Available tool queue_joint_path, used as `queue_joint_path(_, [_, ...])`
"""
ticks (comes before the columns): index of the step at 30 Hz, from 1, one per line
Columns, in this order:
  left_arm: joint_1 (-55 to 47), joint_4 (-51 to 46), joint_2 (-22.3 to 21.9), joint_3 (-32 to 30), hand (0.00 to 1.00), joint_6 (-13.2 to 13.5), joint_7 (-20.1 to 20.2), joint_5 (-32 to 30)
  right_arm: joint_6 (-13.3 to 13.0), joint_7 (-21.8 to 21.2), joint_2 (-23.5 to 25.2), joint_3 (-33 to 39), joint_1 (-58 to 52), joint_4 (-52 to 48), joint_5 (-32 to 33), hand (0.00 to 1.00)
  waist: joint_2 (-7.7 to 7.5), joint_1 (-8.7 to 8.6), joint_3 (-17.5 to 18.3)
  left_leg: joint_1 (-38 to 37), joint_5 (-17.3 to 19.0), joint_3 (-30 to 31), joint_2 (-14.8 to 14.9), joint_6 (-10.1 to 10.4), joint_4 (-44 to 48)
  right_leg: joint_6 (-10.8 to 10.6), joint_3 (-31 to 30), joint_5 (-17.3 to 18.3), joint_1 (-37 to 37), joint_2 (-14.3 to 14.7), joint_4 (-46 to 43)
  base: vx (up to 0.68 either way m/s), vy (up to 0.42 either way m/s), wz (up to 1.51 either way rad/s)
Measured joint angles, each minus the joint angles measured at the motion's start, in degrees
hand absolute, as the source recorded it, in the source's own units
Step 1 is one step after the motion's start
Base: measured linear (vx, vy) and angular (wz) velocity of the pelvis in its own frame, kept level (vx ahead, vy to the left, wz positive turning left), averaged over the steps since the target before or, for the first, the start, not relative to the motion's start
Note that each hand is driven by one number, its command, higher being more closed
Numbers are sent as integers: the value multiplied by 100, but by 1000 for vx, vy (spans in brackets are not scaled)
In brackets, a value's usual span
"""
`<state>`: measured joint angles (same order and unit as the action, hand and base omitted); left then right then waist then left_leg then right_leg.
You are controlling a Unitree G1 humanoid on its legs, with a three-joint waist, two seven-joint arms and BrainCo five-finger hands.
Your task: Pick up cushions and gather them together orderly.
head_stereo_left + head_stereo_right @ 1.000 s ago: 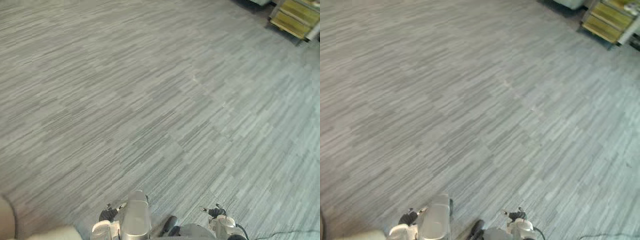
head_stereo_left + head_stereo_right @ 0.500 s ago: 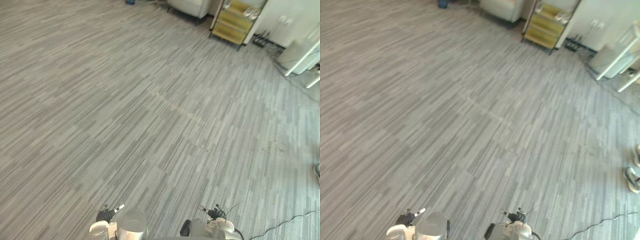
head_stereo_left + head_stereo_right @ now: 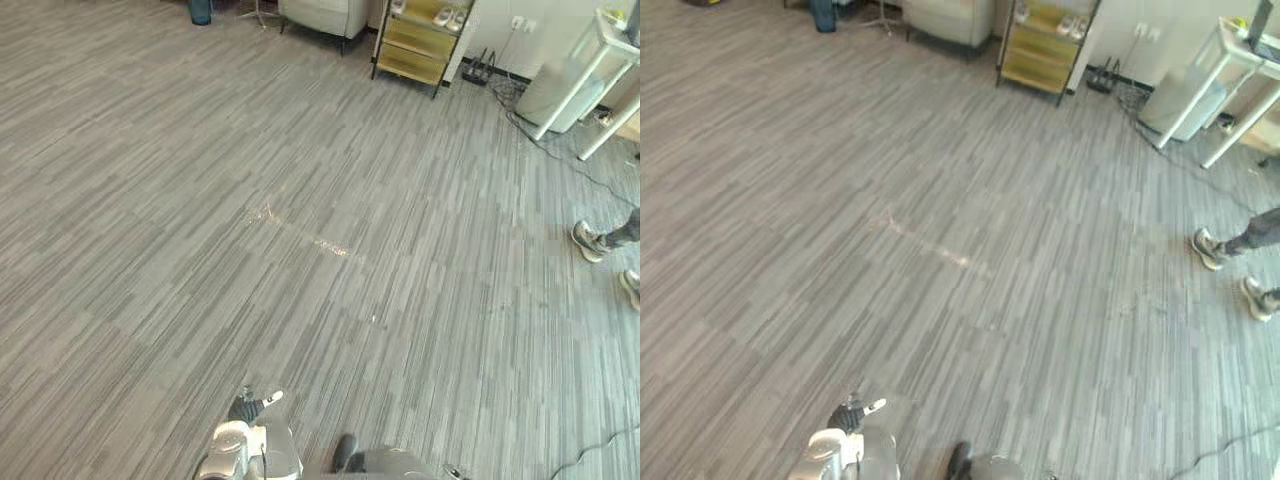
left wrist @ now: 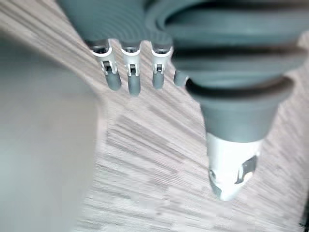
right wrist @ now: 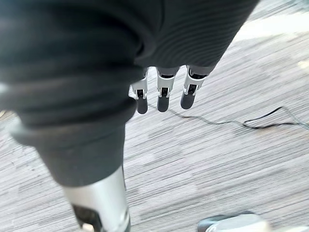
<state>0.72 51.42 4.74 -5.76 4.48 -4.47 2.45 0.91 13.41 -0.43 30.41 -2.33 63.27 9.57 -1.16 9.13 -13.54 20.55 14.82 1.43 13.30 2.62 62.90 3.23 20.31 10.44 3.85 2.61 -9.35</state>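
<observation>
Left hand [image 4: 120, 21] and right hand [image 5: 164, 94] alike: dark grey ribbed cover [image 4: 231, 72] on back and wrist, silver fingers [image 4: 132, 79] with dark rounded tips, silver thumb [image 4: 231, 169]; silver-grey arm [image 3: 245, 452] at 7 o'clock in eye view.

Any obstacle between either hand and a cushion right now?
Nothing visible does. The left hand and right hand hang open over carpet; a shelf and a person's shoes stand far off. A pale blur beside the left hand may be a cushion; cannot tell.

Office-like room — grey carpet tiles [image 3: 300, 190], yellow shelf unit [image 3: 413, 40], white table [image 3: 612, 22]
</observation>
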Motion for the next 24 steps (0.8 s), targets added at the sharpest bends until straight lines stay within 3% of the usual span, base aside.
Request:
queue_joint_path(1, [38,-95,79,-4,0,19,-30,38,-5,12,-11,-225,224,111,0,0,-74,108,-50,188,113,-154,-160,-2,-884,-18,-44,-4,188,-50,196,490,-6,-27])
queue_joint_path(3, [45,-130,166,-15,0,11,-39,62,-63,9,18,-419,507,135,0,0,-150,182,-129,236,-105,-255,-520,53,-2832,-183,-125,45,451,-201,362,444,90,-30])
queue_joint_path(4, [42,-121,152,-96,0,6,-43,95,-126,0,71,-442,625,145,0,0,-205,219,-141,123,-862,-239,-682,68,-3966,-327,-255,147,563,-299,416,513,131,-52])
queue_joint_path(5, [-29,-91,152,-163,0,0,-50,111,-168,-1,149,-623,657,134,-4,0,-306,384,-162,-129,-1452,-381,-832,-90,-4299,-460,-396,177,756,-398,524,537,108,-31])
queue_joint_path(6, [-16,-74,179,-200,0,-5,-51,112,-176,-6,227,-664,663,116,-20,0,-394,383,-141,-118,-1399,-439,-950,-151,-4247,-521,-371,107,829,-546,623,583,95,3])
queue_joint_path(9, [-44,-13,159,-363,0,-34,-57,113,-172,-41,291,-698,638,62,-79,0,-407,361,-120,21,-784,-649,-979,-415,-3356,-796,-331,-189,1008,-669,370,535,109,23])
queue_joint_path(11, [-115,9,149,-370,0,-36,-54,122,-174,-61,247,-726,516,63,-175,0,-349,343,-83,-407,-164,-709,-911,-454,-3358,-953,-305,-172,653,-824,-1165,493,134,13])
queue_joint_path(12, [-104,53,157,-347,0,-38,-45,130,-169,-81,249,-817,465,61,-262,0,-403,342,-85,-561,-55,-706,-956,-485,-3371,-1143,-294,-324,324,-1006,-2060,433,99,13])
queue_joint_path(13, [-104,117,214,-303,0,-48,-37,139,-165,-112,249,-869,407,63,-286,0,-422,335,-73,-778,78,-681,-988,-521,-3427,-1176,-304,-618,-95,-1224,-3036,427,67,11])
queue_joint_path(15, [-160,155,348,-169,0,-90,-39,231,-149,-155,202,-927,370,32,-292,0,-373,215,-89,-1432,229,-589,-997,-542,-3724,-855,-110,-178,-698,-1473,-4239,474,40,26])
queue_joint_path(17, [-164,163,360,-171,0,-87,-48,276,-162,-162,146,-1032,377,14,-293,0,-367,126,-93,-1879,227,-498,-959,-537,-4110,-708,252,133,-1023,-1455,-3903,414,-26,33])
queue_joint_path(19, [-132,275,331,-174,0,-93,-31,284,-162,-217,119,-1046,431,17,-384,0,-342,74,-94,-2320,227,-498,-865,-533,-4463,-673,442,214,-1420,-1182,-2518,448,-112,13])
queue_joint_path(21, [-137,285,302,-174,0,-94,-27,283,-156,-231,73,-1052,494,32,-467,0,-313,1,-111,-2541,284,-485,-796,-438,-4620,-632,388,-60,-1649,-919,-1343,396,-131,16])
queue_joint_path(22, [-138,323,279,-174,0,-91,-21,279,-146,-237,43,-1078,493,48,-474,0,-314,-11,-113,-2739,360,-483,-776,-329,-4706,-627,209,-550,-1822,-732,-324,337,-131,18])
queue_joint_path(24, [-212,328,235,-191,0,-87,-21,281,-143,-269,18,-1089,460,38,-489,0,-320,-54,-108,-3026,640,-356,-778,-191,-4682,-610,-240,-890,-1952,-579,65,483,-264,47])
